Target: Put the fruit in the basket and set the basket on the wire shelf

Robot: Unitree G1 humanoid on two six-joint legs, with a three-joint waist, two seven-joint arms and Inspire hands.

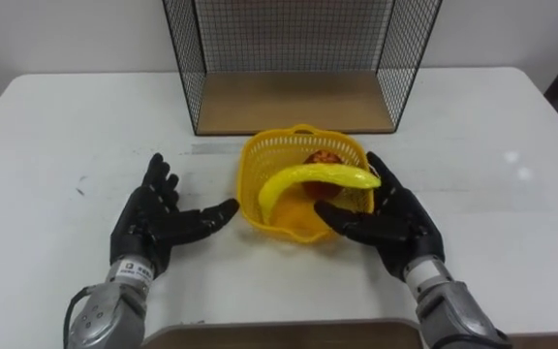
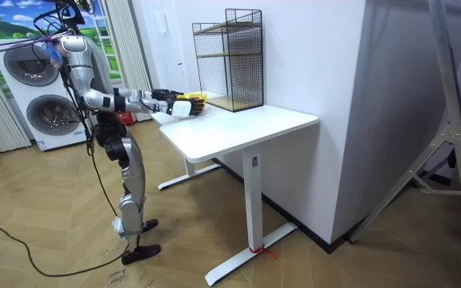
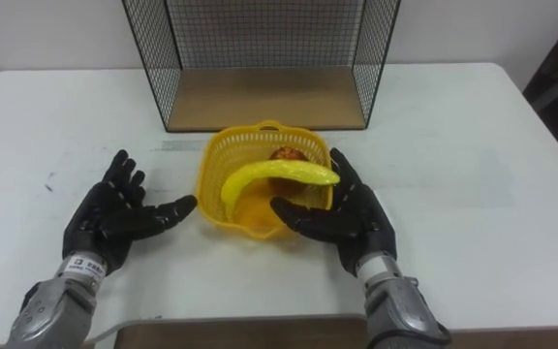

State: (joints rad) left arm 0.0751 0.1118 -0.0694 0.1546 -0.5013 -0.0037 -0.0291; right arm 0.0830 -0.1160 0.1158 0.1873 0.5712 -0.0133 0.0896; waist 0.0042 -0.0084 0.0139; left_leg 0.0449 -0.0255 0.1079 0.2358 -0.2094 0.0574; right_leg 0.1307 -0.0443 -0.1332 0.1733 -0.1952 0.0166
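The wire shelf behind the basket is open in front — wire closes its sides. Just left of the basket a strip of table lies bare; the right robot hand crowds the basket's right side.

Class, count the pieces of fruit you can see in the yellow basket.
2 for certain: the banana lies across the top of the basket, and a reddish fruit sits under it at the back. More may be hidden beneath.
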